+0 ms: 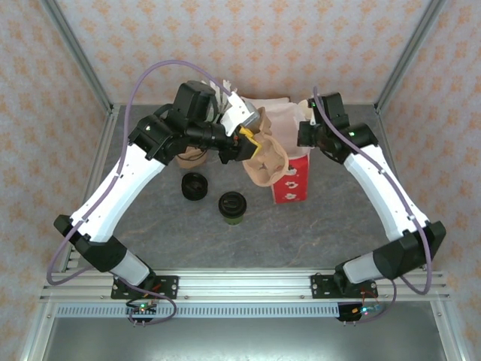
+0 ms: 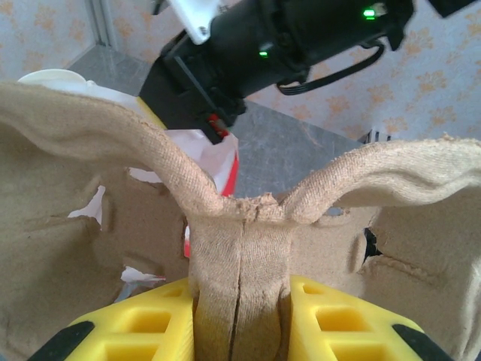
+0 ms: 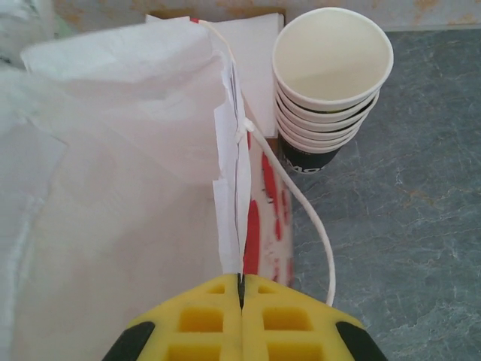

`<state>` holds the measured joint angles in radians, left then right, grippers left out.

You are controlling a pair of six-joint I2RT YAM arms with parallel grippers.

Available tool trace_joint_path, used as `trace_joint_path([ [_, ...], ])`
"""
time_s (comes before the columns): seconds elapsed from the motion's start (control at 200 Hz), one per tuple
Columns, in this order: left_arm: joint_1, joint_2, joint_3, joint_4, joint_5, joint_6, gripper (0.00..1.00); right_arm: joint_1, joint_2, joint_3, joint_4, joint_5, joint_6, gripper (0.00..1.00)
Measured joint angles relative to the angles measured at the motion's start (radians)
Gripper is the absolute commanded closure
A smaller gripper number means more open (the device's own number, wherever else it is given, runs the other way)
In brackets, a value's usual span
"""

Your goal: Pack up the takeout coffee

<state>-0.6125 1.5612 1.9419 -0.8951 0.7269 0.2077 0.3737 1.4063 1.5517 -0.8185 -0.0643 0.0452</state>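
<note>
Left gripper (image 2: 240,323) clamps the cup carrier (image 2: 240,248); right gripper (image 3: 240,297), closed on the bag (image 3: 135,150) rim ahead, should hold the mouth wide for lowering.

Stacked lidless cups (image 3: 331,90) stand just beside the red-and-white bag (image 3: 113,188) on the grey table (image 3: 406,226).

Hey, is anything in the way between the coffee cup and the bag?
Nothing lies on the table between the takeout coffee and the bag, but the cardboard cup carrier in the left gripper hangs at the bag's cup-facing side.
</note>
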Motion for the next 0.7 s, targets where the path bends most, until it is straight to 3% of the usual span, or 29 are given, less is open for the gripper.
trace_joint_path([
  [0.34,-0.031,0.064,0.053,-0.056,0.047,-0.039,0.71,0.097,-0.212,-0.107,-0.029,-0.039,-0.074,1.00],
  [0.701,-0.047,0.132,0.024,-0.127,0.113,-0.031,0.71,0.135,-0.309,-0.232,-0.034,-0.101,-0.089,1.00],
])
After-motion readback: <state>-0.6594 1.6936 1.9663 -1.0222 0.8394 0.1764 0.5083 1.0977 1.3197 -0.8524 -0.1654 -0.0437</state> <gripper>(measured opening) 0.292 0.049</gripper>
